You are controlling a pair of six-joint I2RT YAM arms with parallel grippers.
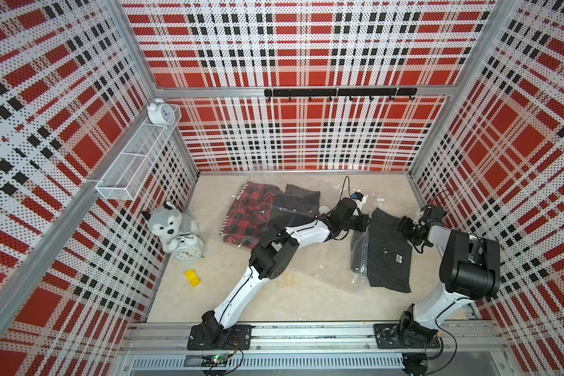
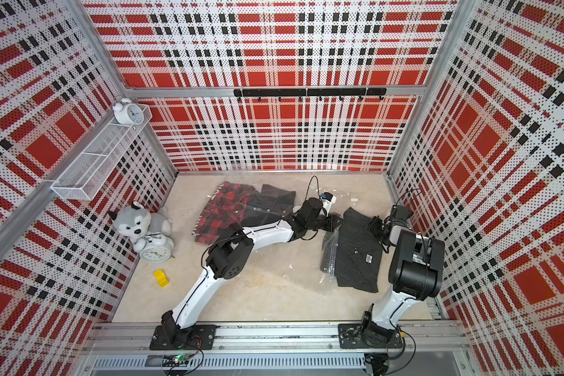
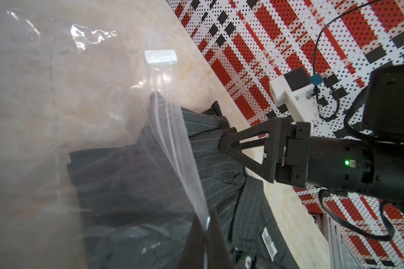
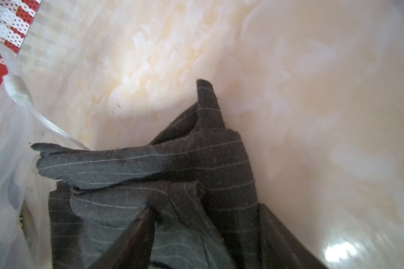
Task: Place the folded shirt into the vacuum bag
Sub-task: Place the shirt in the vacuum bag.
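Left jaws clamped on bag [image 3: 56, 104] lip, holding mouth open for shirt [image 1: 388, 260]. Right jaws straddle shirt near desk's [image 1: 183, 302] right edge; whether gripping, unclear.

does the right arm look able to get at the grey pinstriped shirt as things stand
Likely yes: the right gripper is at the pinstriped shirt, jaws either side of its uncovered end. The left gripper pinches the vacuum bag at its mouth edge, and the plastic covers only the shirt's other side.
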